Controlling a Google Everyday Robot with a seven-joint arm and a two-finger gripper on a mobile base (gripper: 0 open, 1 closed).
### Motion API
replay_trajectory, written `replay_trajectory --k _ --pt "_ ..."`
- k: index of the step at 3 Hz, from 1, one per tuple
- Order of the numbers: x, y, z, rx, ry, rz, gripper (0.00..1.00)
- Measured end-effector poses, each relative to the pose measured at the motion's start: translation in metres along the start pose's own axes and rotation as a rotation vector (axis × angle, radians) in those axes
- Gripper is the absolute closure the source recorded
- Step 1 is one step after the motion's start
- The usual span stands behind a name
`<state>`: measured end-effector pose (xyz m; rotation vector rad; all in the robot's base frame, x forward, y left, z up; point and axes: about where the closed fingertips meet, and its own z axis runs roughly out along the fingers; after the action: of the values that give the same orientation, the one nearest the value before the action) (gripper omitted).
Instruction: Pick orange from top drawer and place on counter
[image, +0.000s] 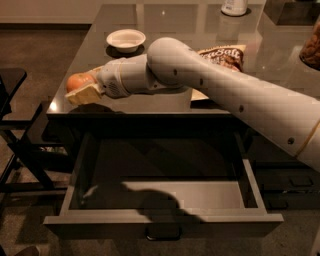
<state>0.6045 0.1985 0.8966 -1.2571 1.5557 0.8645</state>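
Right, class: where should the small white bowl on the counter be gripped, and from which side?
Probably pinch the near rim of the white bowl from above: it sits upright and open, with a thin raised lip. The end effector, shut on the orange, is over the near left corner of the counter.

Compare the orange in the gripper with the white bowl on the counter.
The gripper holds the small glossy orange fruit above the dark-grey counter at its left end; the shallow white bowl rests on the counter. The orange is a smaller ball; the bowl is wider and open. Both are round.
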Motion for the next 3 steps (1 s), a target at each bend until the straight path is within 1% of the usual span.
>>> replay_trajectory --k 1,2,3 --pt "0.003 -0.004 0.004 0.004 -0.036 0.007 1.0" --pt "-0.007 -0.035 0.029 -0.003 -0.119 0.028 1.0" --pt "0.0 -0.038 0.031 -0.004 -0.109 0.02 1.0"
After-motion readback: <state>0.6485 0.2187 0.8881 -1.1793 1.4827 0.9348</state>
